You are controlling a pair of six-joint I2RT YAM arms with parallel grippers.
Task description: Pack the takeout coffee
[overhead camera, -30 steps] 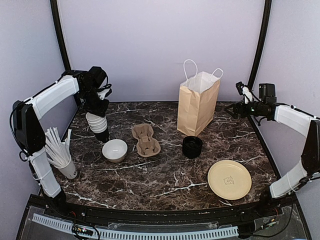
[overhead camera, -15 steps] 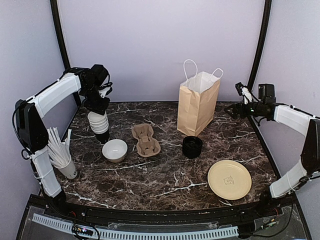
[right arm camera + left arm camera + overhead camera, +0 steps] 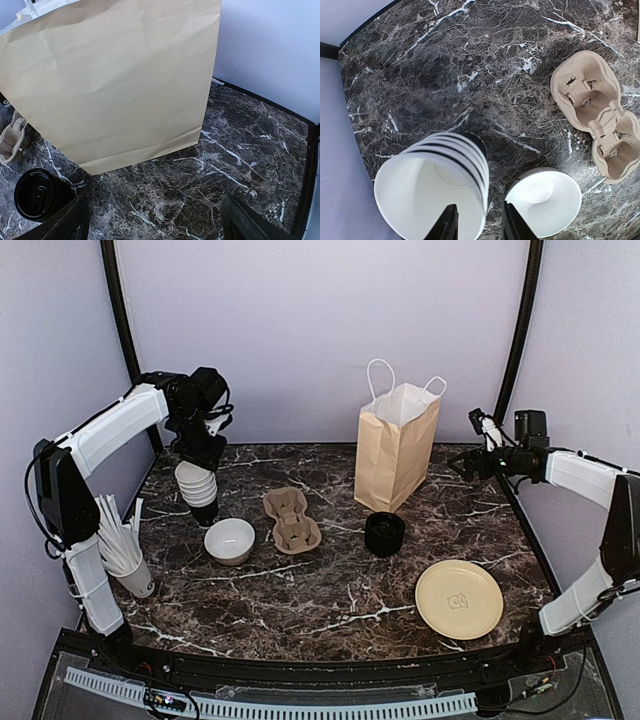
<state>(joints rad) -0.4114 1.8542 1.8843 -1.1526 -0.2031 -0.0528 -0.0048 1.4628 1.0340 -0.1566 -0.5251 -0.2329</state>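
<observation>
coffee cup stack, rim between the open left fingers, right fingers spread apart near paper bag

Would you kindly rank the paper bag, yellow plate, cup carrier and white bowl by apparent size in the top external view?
Largest to smallest: paper bag, yellow plate, cup carrier, white bowl. The last two are fairly close.

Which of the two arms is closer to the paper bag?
Right. The right gripper hovers just beside the paper bag, on its right side, while the left gripper is far off to the bag's left, above the stack of cups.
</observation>
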